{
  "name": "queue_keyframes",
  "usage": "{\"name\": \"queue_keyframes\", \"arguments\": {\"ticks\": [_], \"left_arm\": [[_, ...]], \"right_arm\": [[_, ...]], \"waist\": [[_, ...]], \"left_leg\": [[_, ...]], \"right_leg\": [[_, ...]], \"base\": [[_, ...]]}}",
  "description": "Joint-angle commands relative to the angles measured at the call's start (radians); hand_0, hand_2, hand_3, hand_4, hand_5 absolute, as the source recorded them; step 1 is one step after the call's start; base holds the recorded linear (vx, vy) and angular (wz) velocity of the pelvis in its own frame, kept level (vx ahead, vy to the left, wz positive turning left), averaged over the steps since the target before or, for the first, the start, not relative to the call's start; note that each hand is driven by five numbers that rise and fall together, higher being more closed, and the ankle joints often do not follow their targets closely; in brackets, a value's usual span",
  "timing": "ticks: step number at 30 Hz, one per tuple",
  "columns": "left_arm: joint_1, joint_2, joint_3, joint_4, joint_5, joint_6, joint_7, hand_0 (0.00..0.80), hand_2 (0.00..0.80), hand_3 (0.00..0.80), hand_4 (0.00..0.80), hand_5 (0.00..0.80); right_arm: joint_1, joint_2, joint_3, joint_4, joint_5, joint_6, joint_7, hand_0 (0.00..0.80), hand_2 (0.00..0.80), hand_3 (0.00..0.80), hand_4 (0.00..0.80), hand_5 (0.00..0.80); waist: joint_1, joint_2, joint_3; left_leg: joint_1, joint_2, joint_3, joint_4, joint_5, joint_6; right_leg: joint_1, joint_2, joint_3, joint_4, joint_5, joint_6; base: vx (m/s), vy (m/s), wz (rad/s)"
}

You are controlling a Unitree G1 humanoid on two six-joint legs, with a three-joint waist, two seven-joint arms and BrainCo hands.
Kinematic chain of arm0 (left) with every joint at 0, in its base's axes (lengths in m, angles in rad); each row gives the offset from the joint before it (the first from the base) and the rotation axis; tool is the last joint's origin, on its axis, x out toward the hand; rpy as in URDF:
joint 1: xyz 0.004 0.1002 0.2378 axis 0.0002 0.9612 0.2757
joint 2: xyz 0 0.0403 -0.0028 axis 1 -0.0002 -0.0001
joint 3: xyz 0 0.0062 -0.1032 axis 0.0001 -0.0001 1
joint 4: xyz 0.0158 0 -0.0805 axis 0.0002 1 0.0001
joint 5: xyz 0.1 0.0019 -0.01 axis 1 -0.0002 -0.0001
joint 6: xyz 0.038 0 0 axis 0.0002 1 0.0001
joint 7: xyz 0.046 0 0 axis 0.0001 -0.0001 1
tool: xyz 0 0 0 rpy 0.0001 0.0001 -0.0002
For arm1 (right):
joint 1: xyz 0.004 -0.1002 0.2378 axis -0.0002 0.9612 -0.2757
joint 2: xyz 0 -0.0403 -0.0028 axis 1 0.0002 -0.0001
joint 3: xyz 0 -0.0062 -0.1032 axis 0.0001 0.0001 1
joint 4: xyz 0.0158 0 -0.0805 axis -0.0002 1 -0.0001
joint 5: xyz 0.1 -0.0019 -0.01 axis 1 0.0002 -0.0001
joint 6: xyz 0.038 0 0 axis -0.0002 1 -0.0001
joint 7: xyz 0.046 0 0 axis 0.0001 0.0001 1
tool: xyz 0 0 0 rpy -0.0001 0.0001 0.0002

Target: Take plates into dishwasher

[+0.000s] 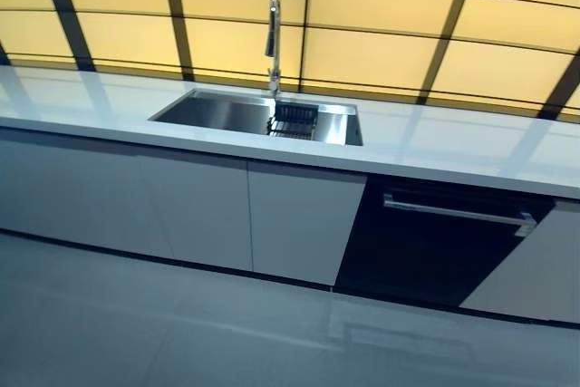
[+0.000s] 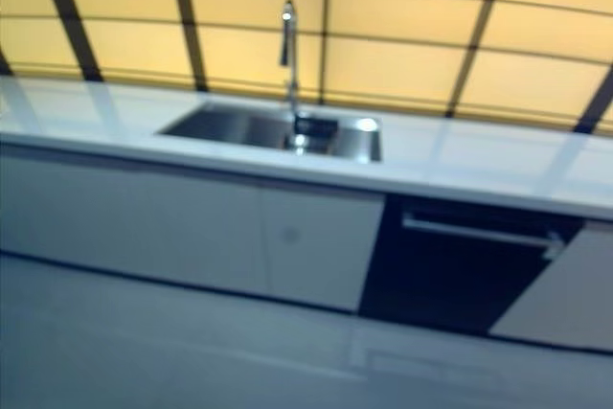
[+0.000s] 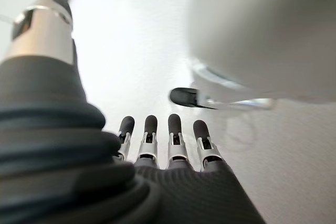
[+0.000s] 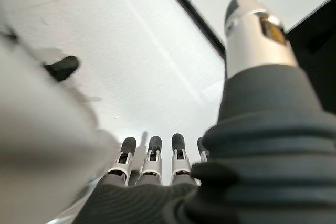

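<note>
The dishwasher (image 1: pixel 444 242) has a black front and sits under the white counter (image 1: pixel 435 142) at the right. Its door is closed, with a silver bar handle (image 1: pixel 458 212) across the top. No plate shows in any view. Neither hand shows in the eye views. My left hand (image 3: pixel 149 140) hangs over the pale floor with straight fingers and holds nothing. My right hand (image 4: pixel 152 161) hangs the same way, fingers straight and empty, near the dark base strip of the cabinets.
A steel sink (image 1: pixel 227 115) is set in the counter, with a tall faucet (image 1: pixel 273 43) behind it and a dark wire rack (image 1: pixel 294 120) in its right part. White cabinet doors (image 1: pixel 199 206) run left of the dishwasher. Grey floor (image 1: pixel 181 333) lies in front.
</note>
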Motion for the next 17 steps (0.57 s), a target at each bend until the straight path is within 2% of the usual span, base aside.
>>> {"name": "queue_keyframes", "arguments": {"ticks": [1,4,8,17], "left_arm": [[-0.056,-0.033,-0.007,0.073,0.101,0.036,-0.035,0.000,0.000,0.000,0.000,0.000],[-0.056,-0.025,-0.044,0.069,0.141,0.033,-0.026,0.000,0.000,0.000,0.000,0.000],[-0.062,-0.023,-0.044,0.069,0.106,0.043,-0.019,0.000,0.000,0.000,0.000,0.000],[-0.051,-0.036,-0.029,0.069,0.033,0.011,-0.005,0.000,0.000,0.000,0.000,0.000]], "right_arm": [[-0.068,-0.003,-0.025,0.029,-0.053,-0.003,0.009,0.000,0.000,0.000,0.000,0.000],[-0.058,-0.005,-0.006,0.043,-0.107,0.008,0.002,0.000,0.000,0.000,0.000,0.000],[-0.060,-0.008,-0.003,0.044,-0.103,0.010,0.005,0.000,0.000,0.000,0.000,0.000],[-0.070,0.004,0.026,0.048,-0.123,0.020,-0.005,0.000,0.000,0.000,0.000,0.000]], "waist": [[0.006,0.033,0.028],[-0.004,0.037,0.030],[-0.007,0.038,0.033],[0.003,0.034,0.028]], "left_leg": [[0.057,0.007,0.031,0.002,-0.066,0.036],[0.058,0.008,0.039,0.002,-0.062,0.036],[0.061,0.009,0.042,0.002,-0.064,0.036],[0.070,0.008,0.041,0.002,-0.071,0.037]], "right_leg": [[-0.037,0.047,-0.006,-0.004,0.080,-0.040],[-0.041,0.049,0.004,-0.004,0.083,-0.038],[-0.040,0.050,0.006,-0.003,0.081,-0.036],[-0.028,0.052,-0.005,-0.004,0.073,-0.037]], "base": [[-0.009,0.050,-0.07],[-0.010,0.036,-0.08],[-0.008,0.012,-0.07],[0.000,0.000,0.00]]}}
